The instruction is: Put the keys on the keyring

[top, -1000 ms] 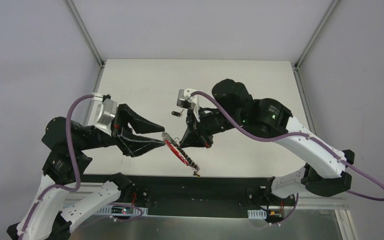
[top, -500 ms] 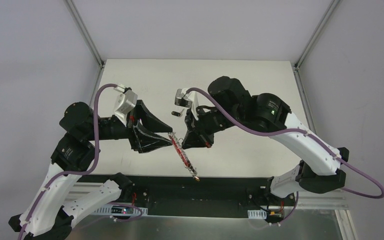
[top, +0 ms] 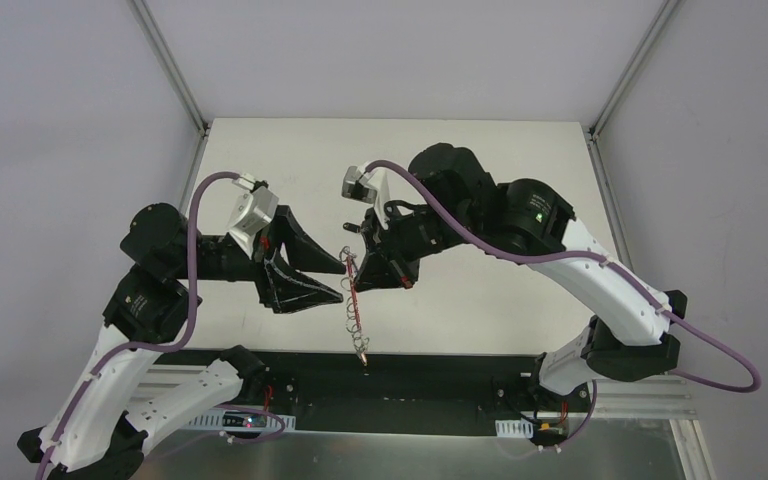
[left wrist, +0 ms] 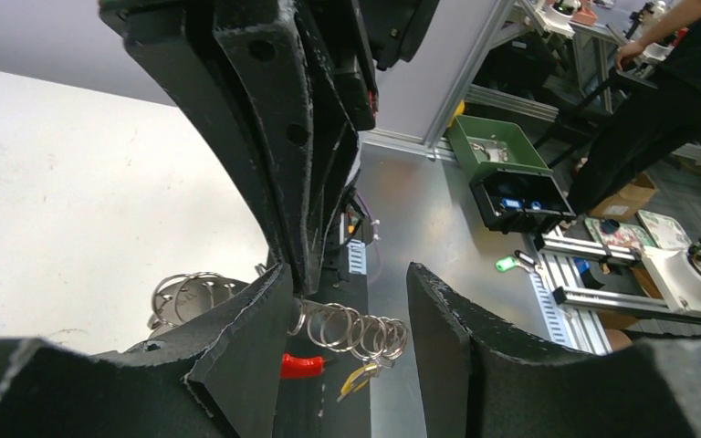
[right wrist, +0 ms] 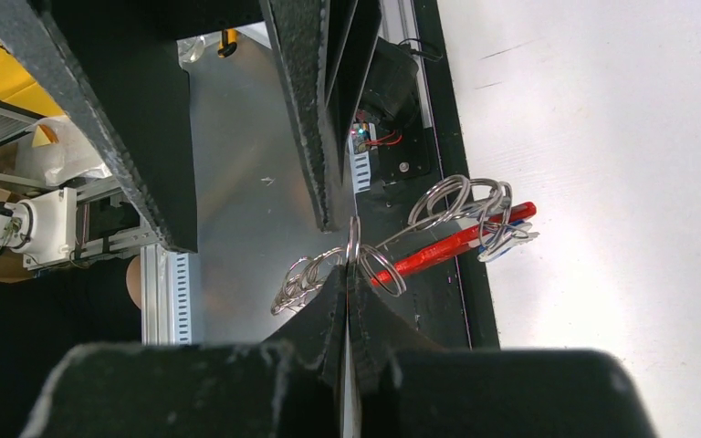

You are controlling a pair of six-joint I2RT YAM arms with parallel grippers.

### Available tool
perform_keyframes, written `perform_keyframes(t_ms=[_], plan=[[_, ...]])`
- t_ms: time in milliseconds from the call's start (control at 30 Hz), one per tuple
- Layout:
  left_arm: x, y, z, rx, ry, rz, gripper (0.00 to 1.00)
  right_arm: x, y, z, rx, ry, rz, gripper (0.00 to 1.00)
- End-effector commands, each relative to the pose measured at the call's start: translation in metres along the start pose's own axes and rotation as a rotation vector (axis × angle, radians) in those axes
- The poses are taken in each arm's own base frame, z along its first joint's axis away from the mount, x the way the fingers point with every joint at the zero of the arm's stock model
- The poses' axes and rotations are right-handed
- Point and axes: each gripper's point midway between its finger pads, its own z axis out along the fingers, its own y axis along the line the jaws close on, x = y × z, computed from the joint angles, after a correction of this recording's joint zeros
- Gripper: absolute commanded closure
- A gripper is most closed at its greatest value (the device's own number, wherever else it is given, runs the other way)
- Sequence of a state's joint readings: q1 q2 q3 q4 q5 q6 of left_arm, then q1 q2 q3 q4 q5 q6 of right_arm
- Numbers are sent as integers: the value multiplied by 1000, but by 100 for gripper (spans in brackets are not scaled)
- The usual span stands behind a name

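The keyring, a coil of thin silver wire with a red stick, hangs almost straight down from my right gripper above the table's near edge. In the right wrist view the gripper is shut on one loop, with the red stick running off to the right. My left gripper stands open just left of the coil. In the left wrist view the loops, the red stick and the yellowish tag hang between its fingers, untouched. A small dark key lies on the table behind the grippers.
The white table stretches behind both arms. A black strip runs along its near edge, under the hanging coil. Purple cables loop over both arms. Metal frame posts stand at the back corners.
The keyring has swung from a slant to hanging nearly straight down. My right gripper has barely shifted. My left gripper has opened a little and sits beside the coil.
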State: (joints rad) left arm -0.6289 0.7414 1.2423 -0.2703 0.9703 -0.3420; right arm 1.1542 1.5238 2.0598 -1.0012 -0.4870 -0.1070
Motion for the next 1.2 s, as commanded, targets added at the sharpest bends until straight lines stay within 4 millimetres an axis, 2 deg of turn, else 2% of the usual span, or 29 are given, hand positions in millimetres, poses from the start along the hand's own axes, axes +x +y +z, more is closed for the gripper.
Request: perform_keyframes(t_ms=[0,333,1033,1167], plan=[[-1,-11,2,77,3,28,51,-20,13,-12,-31,-68,7,100],[5,-4,4,77,11,38,51,-21,23,-17,-74,-75,1,100],[9,-5,4,88,11,35,54,-32,24,-26,-50,-150,-14,100],[10,-6,4,94,15,32,58,-35,22,-29,-34,-171,-20,100]])
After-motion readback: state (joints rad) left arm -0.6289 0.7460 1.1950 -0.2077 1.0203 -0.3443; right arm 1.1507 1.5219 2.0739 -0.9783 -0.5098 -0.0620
